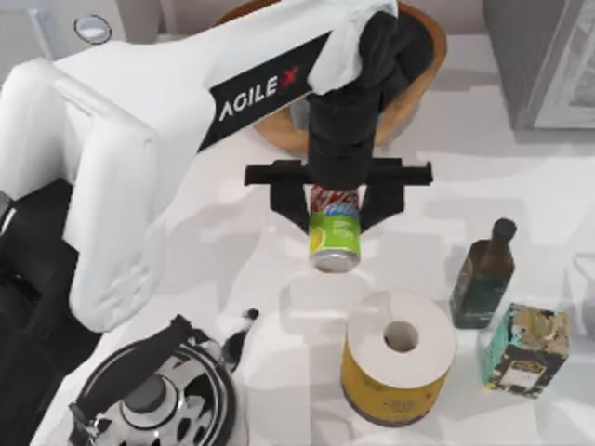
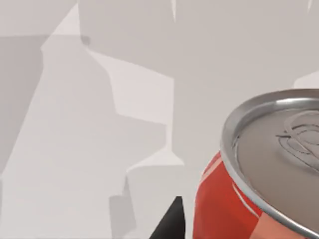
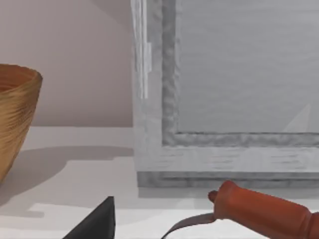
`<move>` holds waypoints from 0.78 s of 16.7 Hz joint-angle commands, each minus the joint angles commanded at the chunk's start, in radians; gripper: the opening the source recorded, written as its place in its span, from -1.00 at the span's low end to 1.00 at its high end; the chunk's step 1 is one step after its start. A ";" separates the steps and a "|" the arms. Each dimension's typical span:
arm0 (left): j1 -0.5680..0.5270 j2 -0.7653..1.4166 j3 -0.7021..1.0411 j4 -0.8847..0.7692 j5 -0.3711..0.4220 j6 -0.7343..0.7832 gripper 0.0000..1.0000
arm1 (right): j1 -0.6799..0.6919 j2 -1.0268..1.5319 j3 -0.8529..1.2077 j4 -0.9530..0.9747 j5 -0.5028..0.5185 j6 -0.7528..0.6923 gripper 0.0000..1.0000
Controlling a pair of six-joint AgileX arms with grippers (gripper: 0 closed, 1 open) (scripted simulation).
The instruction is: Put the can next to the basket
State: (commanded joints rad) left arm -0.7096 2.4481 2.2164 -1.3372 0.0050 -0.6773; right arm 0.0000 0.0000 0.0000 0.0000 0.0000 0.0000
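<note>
Top view has my left gripper clamped on the can, fingers pinching its red upper part so it hangs tilted above the table, just below the basket, probably to be set beside it

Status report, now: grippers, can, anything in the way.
Left gripper shut on the can, held off the table, just in front of the basket. Right arm parked. Paper roll and bottle stand nearer the front.
</note>
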 joint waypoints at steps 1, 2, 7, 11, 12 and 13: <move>0.000 0.000 0.000 0.000 0.000 0.000 -0.85 | 0.000 0.000 0.000 0.000 0.000 0.000 1.00; 0.000 0.000 0.000 0.000 0.000 0.000 -0.70 | 0.000 0.000 0.000 0.000 0.000 0.000 1.00; 0.000 0.000 0.000 0.000 0.000 0.000 0.06 | 0.000 0.000 0.000 0.000 0.000 0.000 1.00; 0.000 0.000 0.000 0.000 0.000 0.000 0.66 | 0.000 0.000 0.000 0.000 0.000 0.000 1.00; 0.000 0.000 0.000 0.000 0.000 0.000 0.81 | 0.000 0.000 0.000 0.000 0.000 0.000 1.00; 0.000 0.000 0.000 0.000 0.000 0.000 0.96 | 0.000 0.000 0.000 0.000 0.000 0.000 1.00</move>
State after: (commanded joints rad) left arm -0.7096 2.4481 2.2164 -1.3372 0.0050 -0.6773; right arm 0.0000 0.0000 0.0000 0.0000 0.0000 0.0000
